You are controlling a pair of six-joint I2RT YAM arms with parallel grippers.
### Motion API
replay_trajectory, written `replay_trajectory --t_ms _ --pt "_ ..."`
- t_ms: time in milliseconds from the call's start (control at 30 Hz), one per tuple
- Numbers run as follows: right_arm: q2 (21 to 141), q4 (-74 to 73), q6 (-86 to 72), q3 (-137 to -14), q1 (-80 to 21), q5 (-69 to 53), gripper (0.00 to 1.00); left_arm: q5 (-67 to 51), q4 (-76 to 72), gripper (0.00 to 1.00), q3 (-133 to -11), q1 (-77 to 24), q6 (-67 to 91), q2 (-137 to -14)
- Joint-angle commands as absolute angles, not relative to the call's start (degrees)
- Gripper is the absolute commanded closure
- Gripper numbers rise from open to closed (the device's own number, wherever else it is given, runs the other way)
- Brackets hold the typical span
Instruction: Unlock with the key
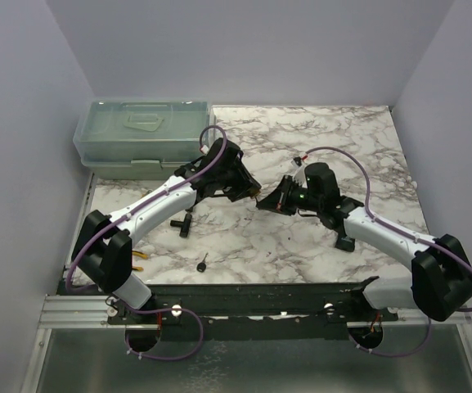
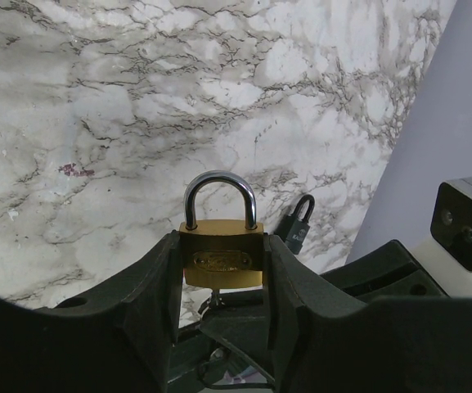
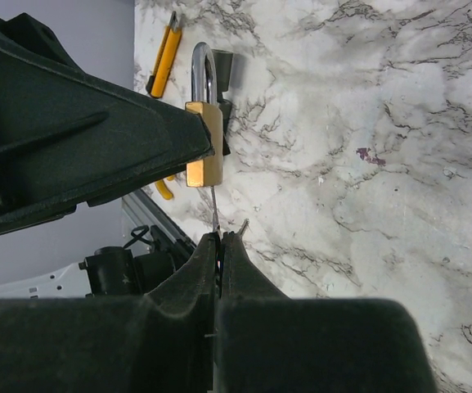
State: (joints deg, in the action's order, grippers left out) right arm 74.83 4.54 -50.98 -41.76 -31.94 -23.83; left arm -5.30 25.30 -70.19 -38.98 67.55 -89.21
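Observation:
My left gripper point(image 2: 222, 239) is shut on a brass padlock point(image 2: 222, 262) and holds it above the marble table; the steel shackle point(image 2: 219, 184) sits closed. My right gripper point(image 3: 221, 239) is shut on a key whose thin metal blade point(image 3: 216, 209) runs from my fingertips up into the bottom of the padlock point(image 3: 205, 139). The key's head is hidden between the fingers. In the top view both grippers point(image 1: 250, 190) point(image 1: 268, 201) meet at the table's middle with the padlock point(image 1: 258, 196) between them.
A second tiny black-headed key point(image 1: 202, 264) lies near the front edge. A black T-shaped piece point(image 1: 188, 223) and yellow-handled pliers point(image 1: 138, 260) lie at the left. A small black padlock point(image 2: 298, 225) lies beyond the brass one. A green toolbox point(image 1: 141, 135) stands at the back left.

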Motion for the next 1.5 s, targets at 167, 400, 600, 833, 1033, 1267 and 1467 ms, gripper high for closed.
replay_trajectory --t_ms 167,400,600,833,1033,1267,1467 --pt "75.41 4.93 -50.36 -44.49 -32.43 -20.37 1.0 -6.97 23.74 1.0 -69.0 -39.06 68.21 -88.23" --pt "75.15 3.07 -50.02 -44.76 -32.43 -18.72 1.0 -6.72 23.73 1.0 -68.72 -39.1 68.12 -88.2" --pt "74.78 1.59 -49.58 -44.79 -32.39 -17.69 1.0 -6.18 23.73 1.0 -68.56 -39.06 68.03 -88.07" --pt "74.48 1.4 -49.48 -44.72 -32.36 -17.36 1.0 -6.22 23.64 1.0 -68.47 -39.09 67.94 -88.08" --pt "75.13 1.17 -49.49 -45.32 -32.43 -17.24 1.0 -6.08 23.65 1.0 -68.38 -39.06 68.0 -87.75" --pt "75.94 0.1 -49.31 -46.28 -32.42 -16.34 1.0 -5.98 23.65 1.0 -67.95 -39.04 67.69 -87.68" --pt "77.02 -3.96 -48.08 -48.99 -32.56 -14.56 1.0 -5.57 23.66 1.0 -68.03 -39.13 67.69 -87.71"
